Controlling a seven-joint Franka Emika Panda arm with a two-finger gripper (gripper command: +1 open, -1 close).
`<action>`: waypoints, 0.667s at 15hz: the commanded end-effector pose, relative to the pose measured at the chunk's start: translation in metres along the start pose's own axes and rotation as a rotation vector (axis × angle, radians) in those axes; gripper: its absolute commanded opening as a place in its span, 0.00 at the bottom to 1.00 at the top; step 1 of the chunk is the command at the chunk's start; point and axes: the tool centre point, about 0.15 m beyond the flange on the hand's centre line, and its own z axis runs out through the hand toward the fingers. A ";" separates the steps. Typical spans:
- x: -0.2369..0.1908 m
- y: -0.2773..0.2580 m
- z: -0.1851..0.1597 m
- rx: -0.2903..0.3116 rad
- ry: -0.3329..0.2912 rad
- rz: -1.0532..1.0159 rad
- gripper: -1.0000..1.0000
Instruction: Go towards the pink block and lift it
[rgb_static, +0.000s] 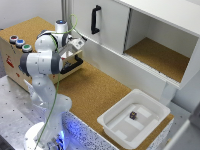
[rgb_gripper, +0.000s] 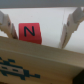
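Note:
In the wrist view, the pink block (rgb_gripper: 30, 32), with a dark letter N on its face, sits on a pale surface between my two fingers, nearer one finger (rgb_gripper: 10, 29) than the other. My gripper (rgb_gripper: 38, 39) is open and the fingers do not touch the block. In the exterior view, the gripper (rgb_static: 76, 44) hangs at the right of the wooden box (rgb_static: 15, 57), by the white cabinet. The block itself is hidden there.
The wooden box edge with blue-green print (rgb_gripper: 35, 65) lies close to the fingers. The box carries coloured buttons (rgb_static: 20, 43) and a black handle (rgb_static: 73, 65). A white cabinet with a black handle (rgb_static: 95, 19) stands behind. A white tray (rgb_static: 120, 130) holds a small dark object (rgb_static: 133, 115).

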 end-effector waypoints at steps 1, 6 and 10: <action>-0.003 0.013 -0.015 0.039 -0.019 0.044 0.00; 0.005 0.017 -0.043 0.034 0.008 0.136 0.00; 0.027 0.019 -0.040 0.088 -0.047 0.201 0.00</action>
